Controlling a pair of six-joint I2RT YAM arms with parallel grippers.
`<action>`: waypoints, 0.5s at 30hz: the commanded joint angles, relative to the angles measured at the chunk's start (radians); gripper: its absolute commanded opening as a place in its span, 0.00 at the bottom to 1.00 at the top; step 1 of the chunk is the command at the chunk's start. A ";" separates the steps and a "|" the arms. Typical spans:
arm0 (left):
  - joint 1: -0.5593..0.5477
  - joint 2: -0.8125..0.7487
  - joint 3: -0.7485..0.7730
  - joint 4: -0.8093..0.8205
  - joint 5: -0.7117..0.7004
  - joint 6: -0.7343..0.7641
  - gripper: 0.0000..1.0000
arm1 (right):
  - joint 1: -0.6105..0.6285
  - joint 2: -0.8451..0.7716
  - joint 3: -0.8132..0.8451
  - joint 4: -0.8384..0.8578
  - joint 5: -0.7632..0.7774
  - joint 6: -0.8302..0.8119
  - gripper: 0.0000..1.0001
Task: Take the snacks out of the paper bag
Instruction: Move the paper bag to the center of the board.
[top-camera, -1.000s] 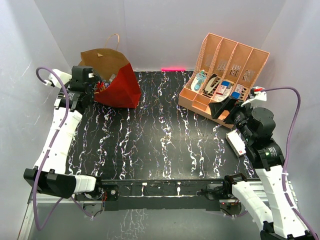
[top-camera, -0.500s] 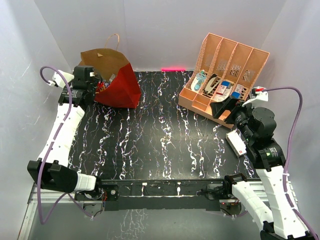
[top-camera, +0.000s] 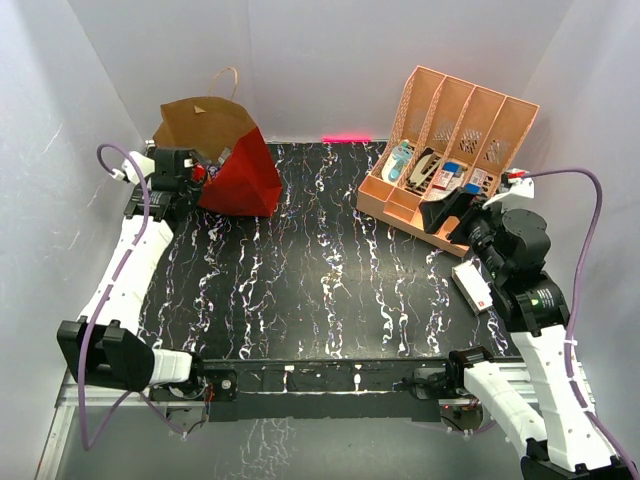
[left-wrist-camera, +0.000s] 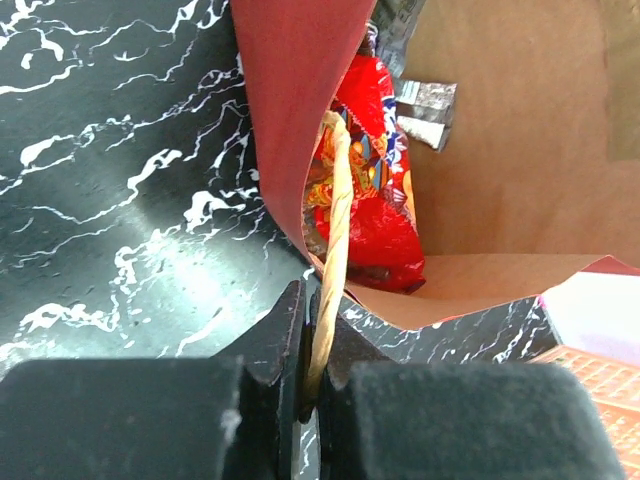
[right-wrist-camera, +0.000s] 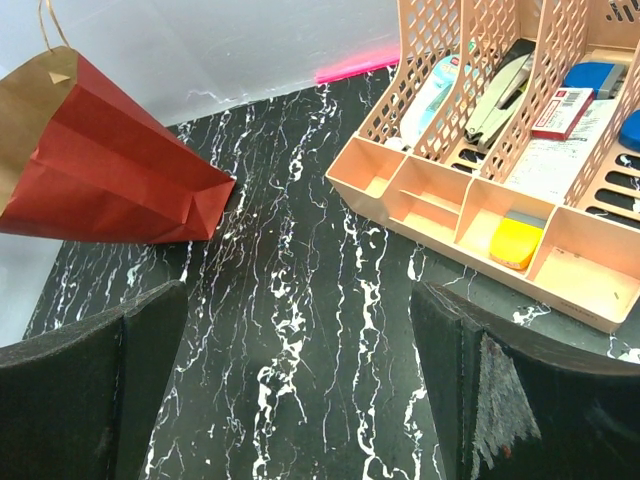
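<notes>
- Top external view counts two arms, one paper bag (top-camera: 240, 175), one peach organizer (top-camera: 412, 105) with four upright slots, and one flat white box (top-camera: 472, 287).
- Black counter (top-camera: 320, 280) veined with white, closed in by white walls (top-camera: 320, 50); a pink strip (top-camera: 346, 137) glows at its 12 o'clock edge.
- Paper bag lies tipped on its side at 10 o'clock of the counter, red outside and brown kraft inside, with its mouth turned toward the left end effector (top-camera: 194, 172).
- Left wrist view looks into that mouth: one large shiny red packet (left-wrist-camera: 375, 200) lies inside, with one silvery packet (left-wrist-camera: 425, 100) just beyond it; other snacks cannot be made out.
- Left end effector is clamped on one tan cord handle (left-wrist-camera: 333, 220), its fingers pressed together on the cord; a second handle (top-camera: 232, 69) loops above the bag.
- Organizer at 2 o'clock holds blue-and-white items (right-wrist-camera: 440, 85) in its slots and one yellow item (right-wrist-camera: 516, 243) in a front compartment.
- White box lies on the counter at 4 o'clock, beside the right arm.
- Right end effector (right-wrist-camera: 295, 380) hangs near the organizer, fingers wide apart, gripping nothing.
</notes>
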 joint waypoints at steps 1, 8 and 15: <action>0.002 -0.088 -0.002 -0.052 0.022 0.073 0.00 | -0.005 0.024 0.055 0.059 -0.018 -0.008 0.98; -0.005 -0.182 -0.013 -0.127 -0.002 0.181 0.00 | -0.006 0.085 0.100 0.059 -0.082 -0.011 0.98; -0.005 -0.347 -0.092 -0.205 -0.157 0.291 0.00 | -0.006 0.144 0.081 0.087 -0.224 0.000 0.98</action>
